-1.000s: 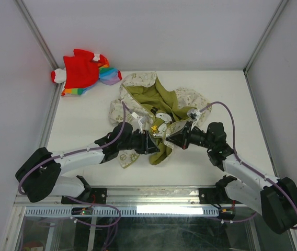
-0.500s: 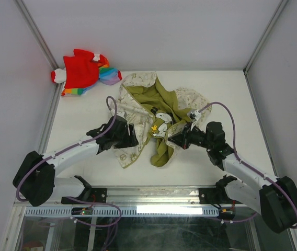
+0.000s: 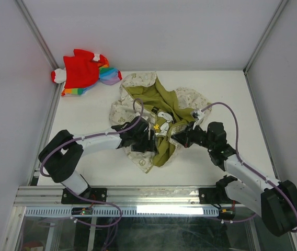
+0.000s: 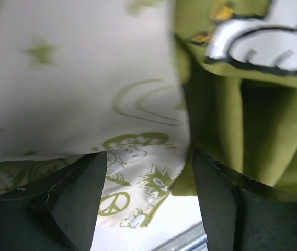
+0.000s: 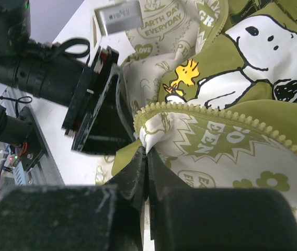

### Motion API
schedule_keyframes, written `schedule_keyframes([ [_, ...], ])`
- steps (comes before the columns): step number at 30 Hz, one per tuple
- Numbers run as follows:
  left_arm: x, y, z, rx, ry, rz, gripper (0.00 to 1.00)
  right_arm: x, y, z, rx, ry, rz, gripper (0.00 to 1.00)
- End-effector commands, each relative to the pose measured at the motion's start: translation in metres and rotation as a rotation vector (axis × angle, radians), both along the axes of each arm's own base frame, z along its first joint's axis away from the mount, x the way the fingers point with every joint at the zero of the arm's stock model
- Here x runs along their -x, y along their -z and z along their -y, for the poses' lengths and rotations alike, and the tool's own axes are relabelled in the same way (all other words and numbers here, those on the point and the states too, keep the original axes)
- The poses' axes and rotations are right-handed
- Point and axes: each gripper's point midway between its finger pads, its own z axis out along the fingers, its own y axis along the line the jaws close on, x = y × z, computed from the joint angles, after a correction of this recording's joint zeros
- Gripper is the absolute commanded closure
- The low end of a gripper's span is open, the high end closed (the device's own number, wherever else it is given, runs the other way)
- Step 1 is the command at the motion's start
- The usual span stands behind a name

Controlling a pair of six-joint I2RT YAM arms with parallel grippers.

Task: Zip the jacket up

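Note:
The jacket (image 3: 161, 107) lies crumpled at the table's middle, cream with olive prints, its olive lining turned up and a cartoon dog patch showing. My right gripper (image 3: 178, 137) is shut on a pinch of cream fabric (image 5: 156, 133) right under the olive zipper teeth (image 5: 216, 112). My left gripper (image 3: 147, 144) is open at the jacket's lower left flap. In the left wrist view its fingers (image 4: 75, 193) stand wide apart, with the printed cream hem (image 4: 138, 178) and olive lining (image 4: 253, 120) beyond them. The left gripper (image 5: 99, 112) also shows in the right wrist view, close beside the pinch.
A red and rainbow-coloured garment (image 3: 83, 70) lies at the back left corner. White walls with metal posts enclose the table (image 3: 86, 112) on three sides. A metal rail (image 3: 153, 194) runs along the near edge by the arm bases.
My left gripper drew back to the left, then came back right and now sits at the lower left flap. My right gripper has kept its hold with little movement.

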Motion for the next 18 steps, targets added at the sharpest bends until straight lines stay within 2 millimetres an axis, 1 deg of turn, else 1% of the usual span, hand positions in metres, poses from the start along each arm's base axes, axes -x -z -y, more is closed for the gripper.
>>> schedule_keyframes([
  [1, 0.001, -0.038, 0.043, 0.127, 0.079, 0.031, 0.32, -0.013, -0.027, 0.008, -0.014, 0.068, 0.102, 1.00],
  [3, -0.001, -0.046, 0.035, 0.093, 0.068, 0.054, 0.31, -0.014, -0.028, 0.010, -0.011, 0.082, 0.106, 1.00],
  [6, 0.002, -0.051, 0.014, -0.011, 0.049, 0.067, 0.31, -0.016, -0.026, 0.013, 0.002, 0.105, 0.099, 1.00],
  [8, 0.010, -0.051, 0.002, -0.075, 0.055, 0.059, 0.31, -0.017, -0.025, 0.016, 0.012, 0.120, 0.094, 1.00],
  [10, 0.022, -0.048, -0.005, -0.130, 0.085, 0.039, 0.32, -0.016, -0.026, 0.016, 0.012, 0.120, 0.094, 1.00],
  [12, 0.034, -0.042, -0.007, -0.172, 0.131, 0.019, 0.35, -0.019, -0.025, 0.019, 0.017, 0.142, 0.098, 1.00],
  [14, 0.043, -0.034, -0.012, -0.223, 0.173, -0.004, 0.42, -0.020, -0.025, 0.020, 0.019, 0.150, 0.097, 1.00],
  [16, 0.044, -0.028, -0.017, -0.270, 0.195, -0.015, 0.48, -0.019, -0.024, 0.020, 0.021, 0.150, 0.095, 1.00],
  [18, 0.044, -0.024, -0.022, -0.313, 0.215, -0.020, 0.52, -0.020, -0.023, 0.020, 0.021, 0.151, 0.094, 1.00],
])
